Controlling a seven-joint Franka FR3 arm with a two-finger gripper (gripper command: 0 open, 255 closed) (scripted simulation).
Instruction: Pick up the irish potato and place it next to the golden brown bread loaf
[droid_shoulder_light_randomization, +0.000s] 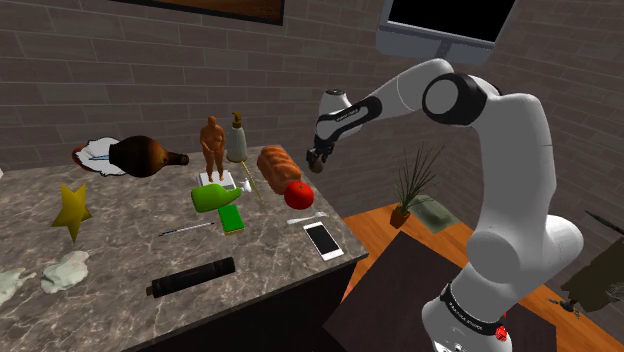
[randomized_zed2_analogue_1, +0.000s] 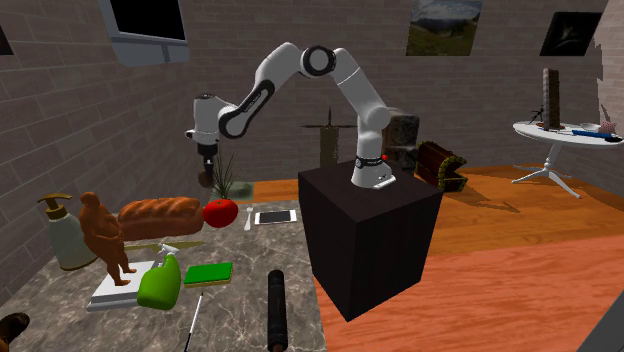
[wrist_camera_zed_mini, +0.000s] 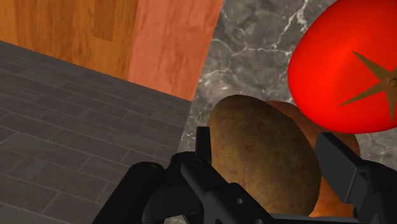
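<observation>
A brown speckled potato (wrist_camera_zed_mini: 264, 156) sits clasped between my black fingers (wrist_camera_zed_mini: 202, 145), and my gripper (wrist_camera_zed_mini: 273, 162) is shut on it. Below and past the potato lie a red tomato (wrist_camera_zed_mini: 347, 70) and an orange-brown patch of the bread loaf (wrist_camera_zed_mini: 334, 191). In the shoulder view my gripper (droid_shoulder_light_randomization: 318, 160) hangs in the air just right of the golden-brown loaf (droid_shoulder_light_randomization: 278, 167) and above the tomato (droid_shoulder_light_randomization: 298, 195). The second exterior view shows the gripper (randomized_zed2_analogue_1: 207, 160) above the loaf (randomized_zed2_analogue_1: 160, 215) and the tomato (randomized_zed2_analogue_1: 220, 211).
The marble counter (droid_shoulder_light_randomization: 120, 245) carries a phone (droid_shoulder_light_randomization: 322, 240), a green bottle (droid_shoulder_light_randomization: 212, 197), a brown figurine (droid_shoulder_light_randomization: 211, 145), a soap dispenser (droid_shoulder_light_randomization: 237, 138), a black cylinder (droid_shoulder_light_randomization: 192, 277) and a yellow star (droid_shoulder_light_randomization: 72, 207). A potted plant (droid_shoulder_light_randomization: 410, 185) stands past the counter's end.
</observation>
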